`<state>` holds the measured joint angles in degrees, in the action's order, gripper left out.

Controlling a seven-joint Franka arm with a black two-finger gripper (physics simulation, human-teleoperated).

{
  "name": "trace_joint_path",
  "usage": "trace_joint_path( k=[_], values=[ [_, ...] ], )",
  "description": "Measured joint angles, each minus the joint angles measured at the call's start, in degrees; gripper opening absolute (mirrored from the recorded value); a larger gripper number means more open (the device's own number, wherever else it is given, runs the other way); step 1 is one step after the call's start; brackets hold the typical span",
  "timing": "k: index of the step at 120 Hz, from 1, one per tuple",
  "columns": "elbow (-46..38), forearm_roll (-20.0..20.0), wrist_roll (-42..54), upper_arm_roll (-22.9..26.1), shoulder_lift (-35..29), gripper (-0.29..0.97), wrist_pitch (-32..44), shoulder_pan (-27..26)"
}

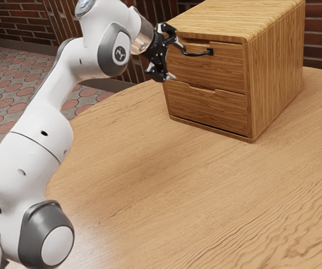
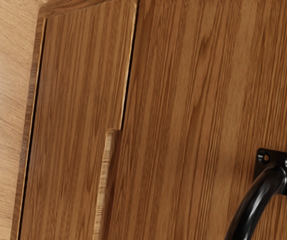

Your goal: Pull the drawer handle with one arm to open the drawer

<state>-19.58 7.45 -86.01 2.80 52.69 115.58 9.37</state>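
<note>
My pincer (image 1: 174,60) is spread wide in front of the top drawer (image 1: 220,67), with its upper finger at one end of the black handle (image 1: 197,54) and nothing pinched. If I pull like this, I judge the finger could slip off the bar's end, leaving the drawer unopened.

Wood-grain drawer (image 1: 216,65), glossy black handle (image 2: 257,200)
</note>
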Motion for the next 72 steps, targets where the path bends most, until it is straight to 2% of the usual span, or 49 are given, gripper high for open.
trace_joint_path(
  k=[17,34,72],
  values=[
    [0.33,-0.64,0.05,0.66,0.09,0.68,1.04,0.44],
    [1.94,-4.02,0.04,3.84,1.28,0.68,2.72,0.54],
    [3.40,-6.07,-0.01,4.48,3.55,0.68,4.37,1.66]
  ],
)
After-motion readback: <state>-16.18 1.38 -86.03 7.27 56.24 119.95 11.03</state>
